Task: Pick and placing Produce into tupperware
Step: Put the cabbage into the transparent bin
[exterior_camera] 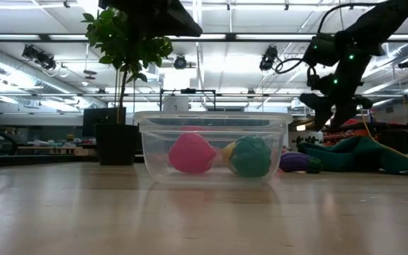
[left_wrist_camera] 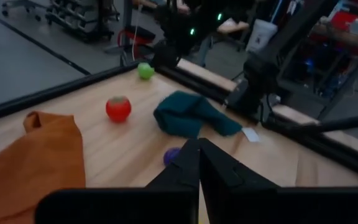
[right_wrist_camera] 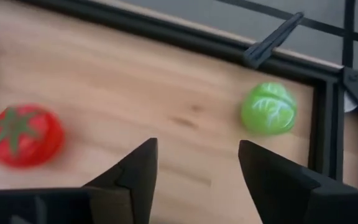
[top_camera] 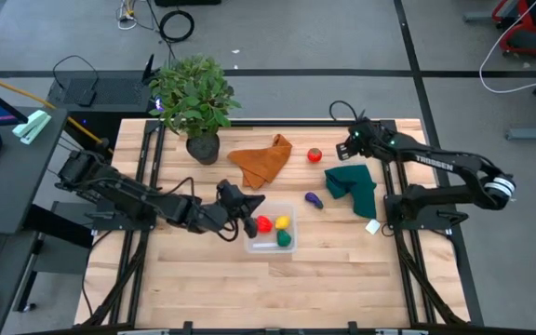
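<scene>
The clear tupperware point(top_camera: 272, 230) sits near the table's middle and holds a red piece point(top_camera: 263, 223), a yellow piece point(top_camera: 282, 221) and a green piece point(top_camera: 284, 239); the low view shows it too point(exterior_camera: 211, 145). A purple piece point(top_camera: 313, 199), a red tomato point(top_camera: 314, 155) and a light green piece point(right_wrist_camera: 268, 109) lie on the wood. My left gripper point(top_camera: 252, 207) is shut and empty, just left of the tupperware and above the table. My right gripper point(right_wrist_camera: 194, 163) is open and empty at the far right, above the wood between the tomato point(right_wrist_camera: 22, 135) and the light green piece.
An orange cloth point(top_camera: 261, 158) and a potted plant point(top_camera: 194, 98) are at the far middle. A dark green cloth point(top_camera: 352, 186) lies right of the purple piece. A black frame rail point(right_wrist_camera: 229, 50) runs along the far edge behind the light green piece.
</scene>
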`<state>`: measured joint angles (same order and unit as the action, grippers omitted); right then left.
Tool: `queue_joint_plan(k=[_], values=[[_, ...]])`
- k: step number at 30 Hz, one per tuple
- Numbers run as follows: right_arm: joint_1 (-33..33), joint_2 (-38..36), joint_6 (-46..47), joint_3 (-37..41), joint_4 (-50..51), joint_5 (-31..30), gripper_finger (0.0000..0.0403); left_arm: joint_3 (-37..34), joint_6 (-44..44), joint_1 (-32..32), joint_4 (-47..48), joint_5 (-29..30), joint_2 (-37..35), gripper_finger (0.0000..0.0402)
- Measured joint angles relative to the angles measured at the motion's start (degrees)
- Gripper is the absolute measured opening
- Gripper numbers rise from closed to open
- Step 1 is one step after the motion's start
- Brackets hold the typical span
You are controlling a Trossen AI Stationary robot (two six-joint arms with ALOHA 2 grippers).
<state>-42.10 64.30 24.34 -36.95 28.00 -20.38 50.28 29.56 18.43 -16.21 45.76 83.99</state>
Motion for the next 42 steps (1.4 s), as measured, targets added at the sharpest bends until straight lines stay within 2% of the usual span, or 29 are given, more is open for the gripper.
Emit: queue_joint_plan(k=[5,9,13,18,24,27,31,34,37,42], values=[[-4.06,3.01,-0.09,0.00,-3.72,-0.18,0.0202,0.04,-0.71,-1.43,-2.61,0.01,0.00,0.0006],[-6.49,4.84,-0.44,0.00,-4.21,-0.01,0.0213,0.04,-0.71,-1.90,-2.73,0.02,0.00,0.0025],[-7.96,5.46,-1.81,0.00,-6.13,3.00,0.0231,0.04,-0.74,-1.87,-2.74,-0.01,0.00,0.0038],[-8.95,5.50,-3.29,-0.31,-8.78,4.83,0.0265,0.04,-0.74,-1.87,-2.75,-0.01,0.00,0.0035],[-9.28,8.21,-1.31,-6.93,-8.41,6.71,0.0300,0.04,-0.71,-1.87,-2.73,-0.02,0.00,0.0018],[-9.53,12.43,-1.91,-15.52,-2.98,6.66,0.0299,0.04,-0.71,-1.87,-2.73,-0.02,0.00,0.0012],[-12.04,21.24,-1.23,-29.79,12.51,6.71,0.0286,0.04,-0.74,-1.87,-2.73,-0.02,0.00,0.0009],[-13.17,27.37,-0.80,-37.44,22.47,7.50,0.0280,0.04,-0.74,-1.87,-2.71,-0.02,0.00,0.0014],[-13.37,30.98,-0.37,-41.16,27.09,8.15,0.0283,0.04,-0.76,-1.87,-2.71,-0.04,0.00,0.0023],[-14.26,33.83,1.60,-40.81,29.59,8.15,0.0294,0.04,-0.87,-1.87,-2.71,-0.07,0.00,0.0025]])
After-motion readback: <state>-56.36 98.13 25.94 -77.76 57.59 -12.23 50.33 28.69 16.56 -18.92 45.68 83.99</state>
